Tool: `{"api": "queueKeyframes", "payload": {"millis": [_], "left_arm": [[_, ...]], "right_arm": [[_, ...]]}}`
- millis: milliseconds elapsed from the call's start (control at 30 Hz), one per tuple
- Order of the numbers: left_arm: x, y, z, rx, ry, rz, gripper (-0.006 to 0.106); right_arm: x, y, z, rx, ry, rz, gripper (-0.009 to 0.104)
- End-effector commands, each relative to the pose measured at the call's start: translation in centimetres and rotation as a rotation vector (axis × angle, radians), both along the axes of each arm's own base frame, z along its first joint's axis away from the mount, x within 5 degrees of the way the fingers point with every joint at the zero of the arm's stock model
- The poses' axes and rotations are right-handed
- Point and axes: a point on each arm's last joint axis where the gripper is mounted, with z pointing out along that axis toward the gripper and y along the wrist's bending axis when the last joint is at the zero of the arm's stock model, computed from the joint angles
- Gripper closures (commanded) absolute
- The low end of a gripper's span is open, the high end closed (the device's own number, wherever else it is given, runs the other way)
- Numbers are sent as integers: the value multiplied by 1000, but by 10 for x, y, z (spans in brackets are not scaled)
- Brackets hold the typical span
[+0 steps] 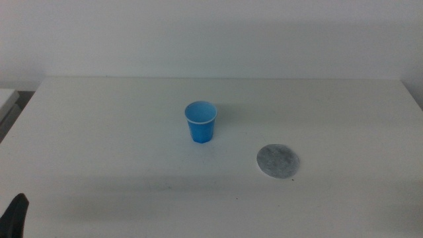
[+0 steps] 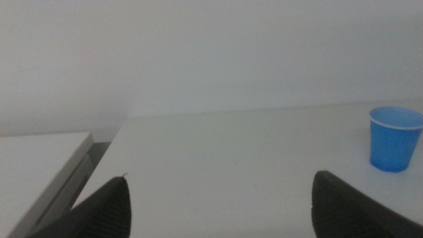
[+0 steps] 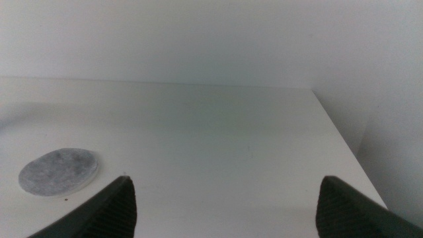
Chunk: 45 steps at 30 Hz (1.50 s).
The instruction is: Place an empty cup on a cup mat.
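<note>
The small bright-blue cup (image 1: 200, 121) stands upright and empty near the middle of the white table; it also shows in the left wrist view (image 2: 394, 139). The grey round cup mat (image 1: 277, 161) lies flat to the cup's right and nearer the front, apart from it; it also shows in the right wrist view (image 3: 59, 171). My left gripper (image 2: 221, 198) is open and empty at the table's front left; only a dark tip (image 1: 16, 215) of it shows in the middle view. My right gripper (image 3: 225, 201) is open and empty, out of the middle view.
The white table (image 1: 99, 145) ends at a back edge against a pale wall. A lower pale surface (image 2: 39, 158) lies beyond the table's left edge. The table's right edge (image 3: 340, 142) shows in the right wrist view.
</note>
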Motion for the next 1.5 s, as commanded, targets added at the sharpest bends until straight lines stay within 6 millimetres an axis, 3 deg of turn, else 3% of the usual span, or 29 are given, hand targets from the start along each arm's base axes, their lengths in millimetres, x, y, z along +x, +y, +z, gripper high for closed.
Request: {"api": "queueKeyframes", "payload": {"millis": [0,200,367,500,633,867,1000,1167,1333,1467], "left_arm": [[2,0,12,1,6,-2,7],[37,-2,92,7,213,-20,7],[87,-8,140,-22,370,-62,7],[129,-17,165,-37,476,-152,7],[180,-30,172,-74,591,-225,7],[259,-84,163,12,815,-247,7],[296,-122,147,81,915,-270,7],[333,-156,99,131,1010,-301,7],[361,-171,50,51,1036,-246,7],[372,-177,21,20,1052,-245,7]], "right_arm": [[0,0,0,-10,-6,2,2],[0,0,0,-10,-6,2,2],[0,0,0,-10,-6,2,2],[0,0,0,-10,-6,2,2],[0,0,0,-10,-6,2,2],[0,0,0,-10,-6,2,2],[0,0,0,-10,-6,2,2],[0,0,0,-10,-6,2,2],[0,0,0,-10,-6,2,2],[0,0,0,-10,-6,2,2]]}}
